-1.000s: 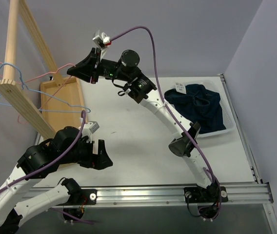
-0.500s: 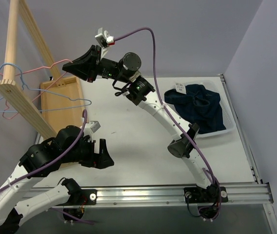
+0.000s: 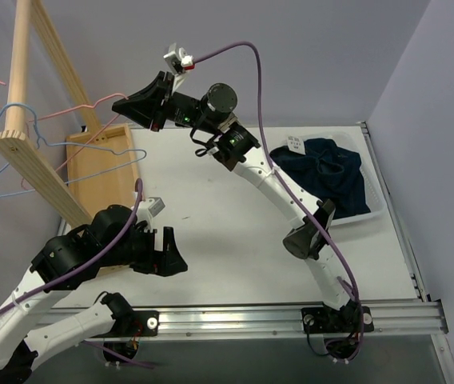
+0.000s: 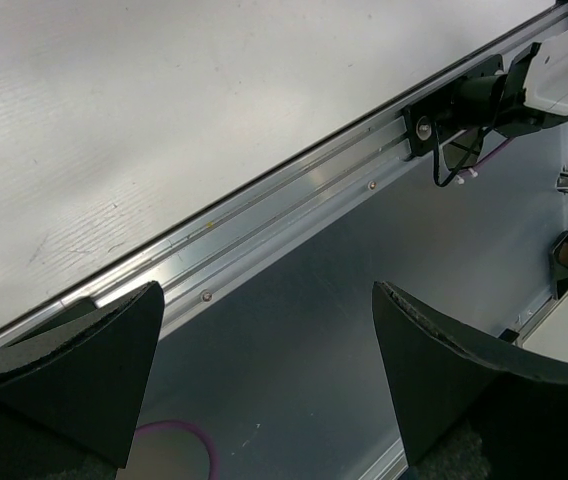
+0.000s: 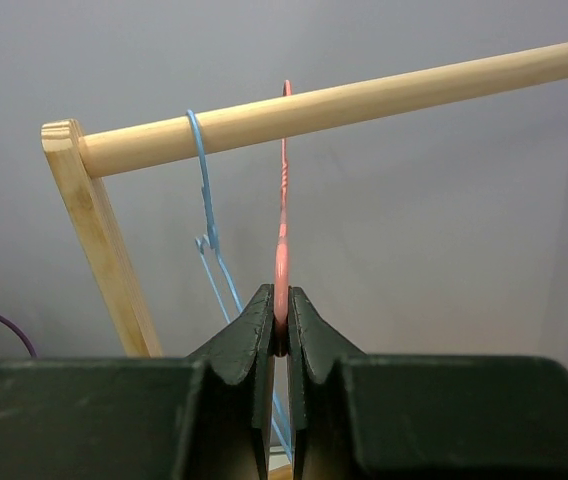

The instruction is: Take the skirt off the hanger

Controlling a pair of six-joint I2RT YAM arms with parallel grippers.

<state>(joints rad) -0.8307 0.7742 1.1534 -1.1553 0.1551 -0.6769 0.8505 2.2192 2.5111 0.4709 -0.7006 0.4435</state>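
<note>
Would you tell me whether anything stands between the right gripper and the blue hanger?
Nothing visible does, but the right gripper is shut on the pink hanger; the blue hanger hangs beside it on the rod.

- The rack rod (image 5: 364,98) is pale bare wood, smooth and matt.
- The light-blue hanger (image 5: 202,195) and the pink hanger (image 5: 281,262) are thin coated wire with a slight sheen.
- The left gripper (image 4: 269,300) has fingers (image 4: 444,380) of matt black plastic, grainy at the edges.
- The table (image 4: 164,110) is white, matt and faintly scuffed.
- Its edge rail (image 4: 294,205) is brushed bare metal.
- The navy garment (image 3: 331,180) is matt cloth.
</note>
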